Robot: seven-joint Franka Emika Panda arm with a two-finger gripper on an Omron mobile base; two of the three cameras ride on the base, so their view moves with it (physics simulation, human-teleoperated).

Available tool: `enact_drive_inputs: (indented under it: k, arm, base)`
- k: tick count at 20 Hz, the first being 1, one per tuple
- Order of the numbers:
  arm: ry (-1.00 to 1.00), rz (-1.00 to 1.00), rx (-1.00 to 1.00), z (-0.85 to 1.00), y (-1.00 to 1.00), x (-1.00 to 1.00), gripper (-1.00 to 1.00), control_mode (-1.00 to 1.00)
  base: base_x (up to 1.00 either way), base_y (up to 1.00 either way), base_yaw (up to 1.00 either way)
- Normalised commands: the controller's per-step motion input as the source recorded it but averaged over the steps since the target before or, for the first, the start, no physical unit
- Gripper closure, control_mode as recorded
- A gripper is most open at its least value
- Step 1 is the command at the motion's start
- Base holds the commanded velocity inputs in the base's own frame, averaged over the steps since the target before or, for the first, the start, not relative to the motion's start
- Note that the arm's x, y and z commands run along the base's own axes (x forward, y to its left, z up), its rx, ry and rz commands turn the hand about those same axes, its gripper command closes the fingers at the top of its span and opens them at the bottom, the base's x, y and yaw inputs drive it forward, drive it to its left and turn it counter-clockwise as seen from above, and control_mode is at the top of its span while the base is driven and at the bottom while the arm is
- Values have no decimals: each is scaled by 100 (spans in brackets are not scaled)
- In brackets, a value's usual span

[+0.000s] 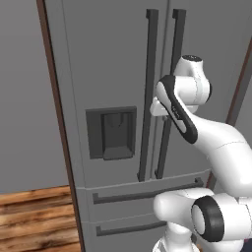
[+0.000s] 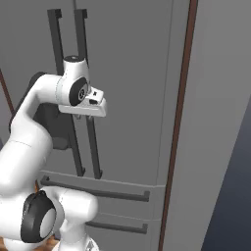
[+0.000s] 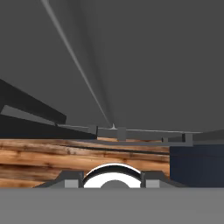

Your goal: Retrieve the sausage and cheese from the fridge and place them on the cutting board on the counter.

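Fridge (image 1: 113, 74) doors shut, contents hidden, hand (image 2: 90, 107) at right handle (image 1: 170, 93), grip unclear

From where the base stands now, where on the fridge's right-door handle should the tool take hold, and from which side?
Grip the right door handle of the fridge on its straight middle span, near the height where the tool now sits. Come in from the front, jaws either side: the bar is long, vertical and stands off the closed door.

- You've got the fridge (image 1: 113, 74) dead ahead: tall grey French-door unit, both doors shut.
- Long dark vert. handles (image 1: 147, 98) run side by side at centre seam.
- Dark dispenser panel (image 1: 111, 133) on left door.
- 2 lower drawers (image 1: 142, 194), both closed.
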Motion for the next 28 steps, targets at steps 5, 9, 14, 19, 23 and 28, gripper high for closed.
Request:
enact_drive_inputs:
  k: [5,9,14,19,23,28]
  arm:
    - [0,0,0,0,0,0,-100,100]
    - [0,0,0,0,0,0,-100,100]
    - [0,0,0,0,0,0,-100,100]
    - [0,0,0,0,0,0,-100,100]
    - [0,0,0,0,0,0,-100,100]
    - [0,0,0,0,0,0,-100,100]
  base:
    - [-1,0,0]
    - [-41,0,0]
    - [-80,6,0]
    - [-63,6,0]
    - [-19,1,0]
    - [0,0,0]
